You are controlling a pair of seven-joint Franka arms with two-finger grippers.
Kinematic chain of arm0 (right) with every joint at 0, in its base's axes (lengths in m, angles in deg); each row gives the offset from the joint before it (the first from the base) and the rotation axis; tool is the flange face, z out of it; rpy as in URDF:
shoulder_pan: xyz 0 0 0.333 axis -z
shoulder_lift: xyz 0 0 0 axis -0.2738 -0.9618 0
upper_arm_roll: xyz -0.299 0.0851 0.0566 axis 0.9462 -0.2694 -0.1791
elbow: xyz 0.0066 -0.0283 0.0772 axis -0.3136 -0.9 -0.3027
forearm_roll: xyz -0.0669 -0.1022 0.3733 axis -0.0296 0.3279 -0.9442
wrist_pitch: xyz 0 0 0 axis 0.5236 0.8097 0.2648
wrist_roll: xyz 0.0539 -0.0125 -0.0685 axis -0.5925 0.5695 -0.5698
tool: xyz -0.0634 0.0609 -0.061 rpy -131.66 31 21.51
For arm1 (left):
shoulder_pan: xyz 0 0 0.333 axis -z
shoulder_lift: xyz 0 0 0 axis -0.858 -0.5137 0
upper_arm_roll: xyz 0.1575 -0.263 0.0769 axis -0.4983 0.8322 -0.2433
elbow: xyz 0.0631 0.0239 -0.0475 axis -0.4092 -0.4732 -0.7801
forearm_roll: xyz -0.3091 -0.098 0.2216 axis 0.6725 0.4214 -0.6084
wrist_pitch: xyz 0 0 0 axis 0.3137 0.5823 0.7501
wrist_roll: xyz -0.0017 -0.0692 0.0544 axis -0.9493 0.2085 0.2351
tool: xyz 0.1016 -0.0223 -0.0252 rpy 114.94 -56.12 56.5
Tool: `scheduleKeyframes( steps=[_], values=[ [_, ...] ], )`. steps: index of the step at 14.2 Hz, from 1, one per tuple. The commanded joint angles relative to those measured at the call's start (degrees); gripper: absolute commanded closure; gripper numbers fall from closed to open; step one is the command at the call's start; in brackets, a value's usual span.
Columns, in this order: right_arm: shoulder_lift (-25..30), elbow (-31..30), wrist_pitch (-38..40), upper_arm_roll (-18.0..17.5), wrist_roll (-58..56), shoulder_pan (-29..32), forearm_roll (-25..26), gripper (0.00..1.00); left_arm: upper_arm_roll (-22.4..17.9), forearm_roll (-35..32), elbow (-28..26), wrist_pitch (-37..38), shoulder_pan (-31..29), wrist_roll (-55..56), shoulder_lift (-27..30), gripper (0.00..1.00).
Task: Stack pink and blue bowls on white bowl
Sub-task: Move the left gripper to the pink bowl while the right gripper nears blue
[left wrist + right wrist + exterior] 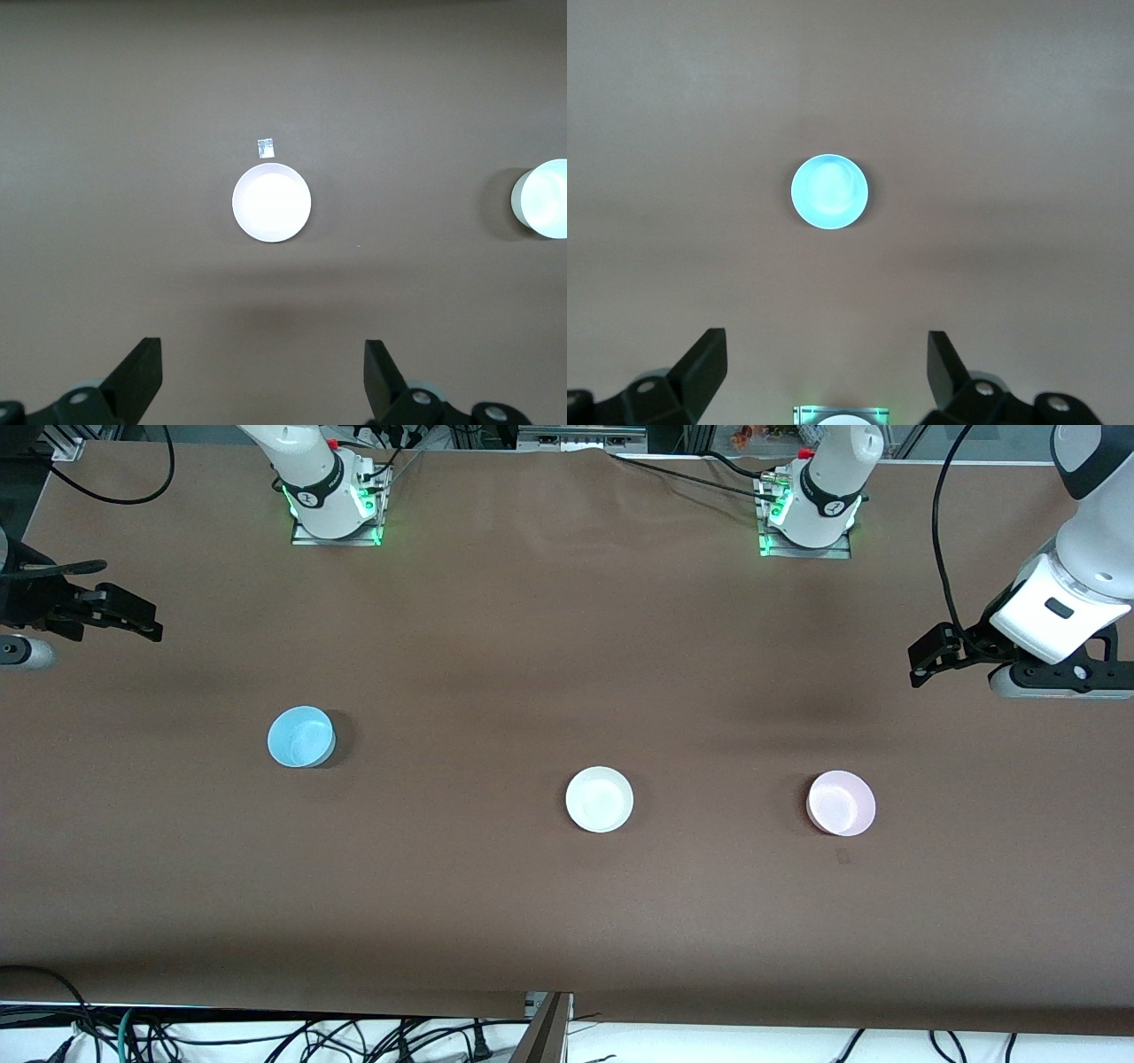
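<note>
- Three bowls sit apart on the table (567, 921), all upright, none nested, so stacking is not begun.
- White bowl (600, 799) lies mid-table: judged the stack base, reachable by both arms.
- Pink bowl (841, 803) lies toward the left arm's end, about level with white; likely the left arm's pick.
- Blue bowl (301, 736) lies toward the right arm's end, farther from the front camera than white; likely the right arm's pick.
- Left gripper (262, 376) is raised at its end of the table, well clear of pink, fingers spread wide, holding nothing.
- Left wrist view looks down on a washed-out bowl between the fingers' line, a second at the edge.
- Right gripper (826, 372) is raised at its table end, fingers wide apart, empty; blue is centred in its view.
- Both arms look parked in a ready pose.
</note>
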Motion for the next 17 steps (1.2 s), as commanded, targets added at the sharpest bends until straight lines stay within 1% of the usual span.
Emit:
scheduleKeyframes(
  steps=[1, 3, 5, 6, 8, 9, 12, 16, 17],
  values=[
    [0.26, -0.17, -0.11, -0.44, 0.12, 0.49, 0.38, 0.00, -0.20, -1.06, 1.79, 0.66, 0.29, -0.40, -1.13, 0.00],
    [0.26, -0.17, -0.11, -0.44, 0.12, 0.49, 0.30, 0.00, -0.38, -1.23, 1.87, 0.66, 0.37, -0.40, -1.39, 0.00],
    [0.35, -0.17, -0.11, -0.44, 0.21, 0.49, 0.30, 0.00, -0.20, -1.85, 2.05, 0.57, 0.46, -0.49, -3.32, 0.00],
    [0.26, -0.17, -0.11, -0.44, 0.21, 0.49, 0.30, 0.00, -0.20, -1.76, 2.48, 0.13, 0.72, -0.40, -5.07, 0.00],
    [0.26, -0.08, -0.20, -0.44, -0.05, 0.49, 0.38, 0.00, -0.38, -1.67, 6.86, -0.40, 0.64, -0.31, -10.24, 0.00],
    [0.26, -0.08, -0.20, -0.35, -0.06, 0.58, 0.30, 0.00, -0.55, -1.67, 7.40, -0.92, 0.20, -0.40, -12.18, 0.00],
    [0.08, -0.17, -0.46, -0.44, -0.32, 0.49, 0.73, 0.00, -0.64, -1.85, 6.98, -8.98, -0.94, -1.10, -18.07, 0.00],
    [-4.39, -0.17, -2.30, -0.27, -0.32, 0.84, 1.79, 0.00, -0.64, -1.85, 6.53, -15.58, -4.98, -1.37, -26.07, 0.00],
    [-5.01, -0.17, -2.83, -0.27, -0.49, 1.36, 1.88, 0.00, -0.55, -1.93, 5.92, -17.78, -5.86, -1.45, -27.31, 0.00]
  ],
)
